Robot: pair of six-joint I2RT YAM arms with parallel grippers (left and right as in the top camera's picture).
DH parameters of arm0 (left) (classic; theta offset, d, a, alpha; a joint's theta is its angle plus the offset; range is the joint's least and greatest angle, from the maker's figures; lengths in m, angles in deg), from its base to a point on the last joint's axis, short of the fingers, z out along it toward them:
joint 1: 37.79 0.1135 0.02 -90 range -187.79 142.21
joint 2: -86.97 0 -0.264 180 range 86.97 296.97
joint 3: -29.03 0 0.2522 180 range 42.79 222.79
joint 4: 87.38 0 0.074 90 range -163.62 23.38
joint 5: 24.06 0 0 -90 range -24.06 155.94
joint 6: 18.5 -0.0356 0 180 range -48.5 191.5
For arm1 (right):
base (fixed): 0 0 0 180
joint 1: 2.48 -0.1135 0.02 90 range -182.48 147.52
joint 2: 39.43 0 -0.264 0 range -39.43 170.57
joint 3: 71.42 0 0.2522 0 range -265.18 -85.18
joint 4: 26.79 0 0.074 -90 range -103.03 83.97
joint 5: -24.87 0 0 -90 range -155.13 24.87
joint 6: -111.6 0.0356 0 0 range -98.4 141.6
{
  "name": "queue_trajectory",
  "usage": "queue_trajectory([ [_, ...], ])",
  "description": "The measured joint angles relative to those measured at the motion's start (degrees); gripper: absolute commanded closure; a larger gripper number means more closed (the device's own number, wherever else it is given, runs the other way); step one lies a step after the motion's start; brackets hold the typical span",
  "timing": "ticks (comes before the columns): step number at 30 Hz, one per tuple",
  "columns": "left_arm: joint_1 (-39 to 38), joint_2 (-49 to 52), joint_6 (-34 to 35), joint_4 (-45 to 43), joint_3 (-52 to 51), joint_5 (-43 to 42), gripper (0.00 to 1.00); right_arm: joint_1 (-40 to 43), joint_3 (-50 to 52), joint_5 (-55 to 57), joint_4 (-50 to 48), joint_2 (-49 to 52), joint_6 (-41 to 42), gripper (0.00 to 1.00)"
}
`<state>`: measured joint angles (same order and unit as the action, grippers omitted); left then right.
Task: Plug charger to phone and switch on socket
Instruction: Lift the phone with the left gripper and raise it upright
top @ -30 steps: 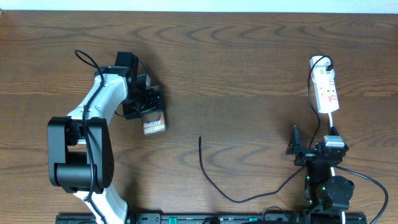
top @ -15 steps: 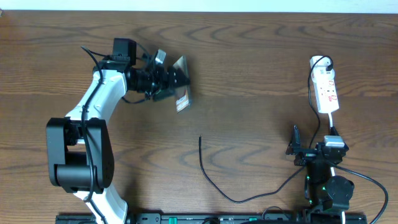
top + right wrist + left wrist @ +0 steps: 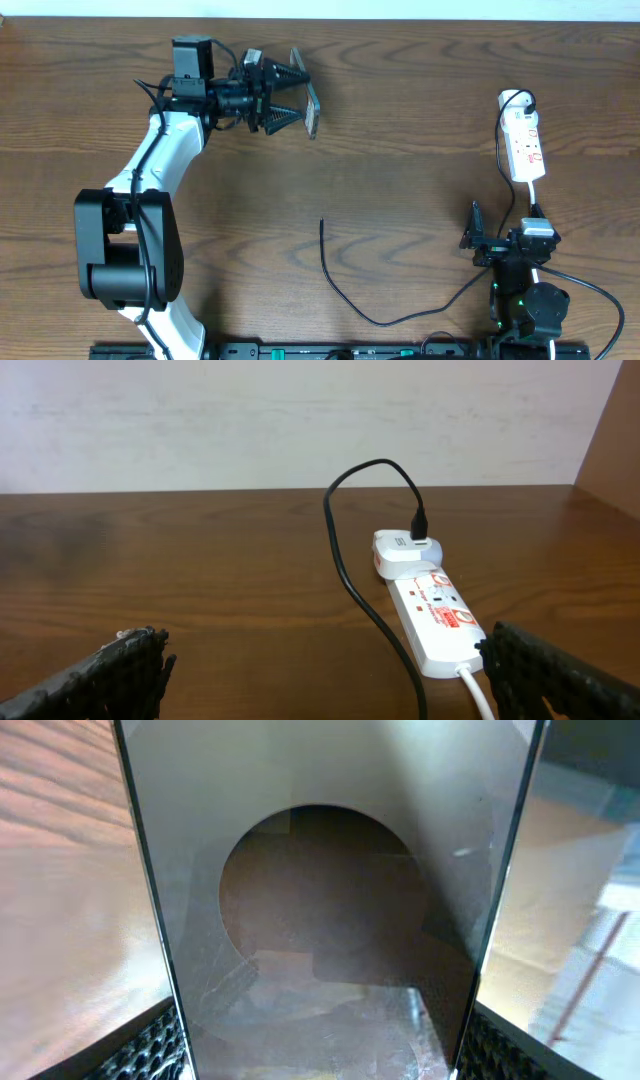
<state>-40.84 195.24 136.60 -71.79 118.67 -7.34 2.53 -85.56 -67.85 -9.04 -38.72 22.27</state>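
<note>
My left gripper (image 3: 300,107) is shut on the phone (image 3: 311,108) and holds it lifted at the far left-centre of the table, seen edge-on from overhead. In the left wrist view the phone (image 3: 330,910) fills the frame between the fingers, glossy and reflecting. The charger's black cable (image 3: 370,312) lies on the table, its free plug tip (image 3: 322,223) near the centre. The cable (image 3: 350,575) runs up to the white adapter in the socket (image 3: 435,618). The socket (image 3: 524,144) lies at the right. My right gripper (image 3: 320,670) is open and empty, facing the socket from the near right.
The socket's white cord (image 3: 478,695) runs toward the right gripper. The right arm's base (image 3: 525,290) sits at the near right edge. The left arm (image 3: 150,190) reaches up the left side. A pale wall borders the table's far edge.
My left gripper has lifted the phone off the table and swung it up and to the right, turning it edge-on. The right arm and the cable have not moved.
</note>
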Motion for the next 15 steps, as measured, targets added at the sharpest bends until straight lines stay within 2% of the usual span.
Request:
queue_trajectory([
  [7,0.0,0.0,16.96,-8.02,0.0,-3.34,0.92,0.0,0.0,0.0,0.0,0.0,0.0,0.01],
  [15,0.52,0.0,27.96,-8.94,0.0,-7.21,0.93,0.0,0.0,0.0,-0.02,0.0,0.0,0.01],
])
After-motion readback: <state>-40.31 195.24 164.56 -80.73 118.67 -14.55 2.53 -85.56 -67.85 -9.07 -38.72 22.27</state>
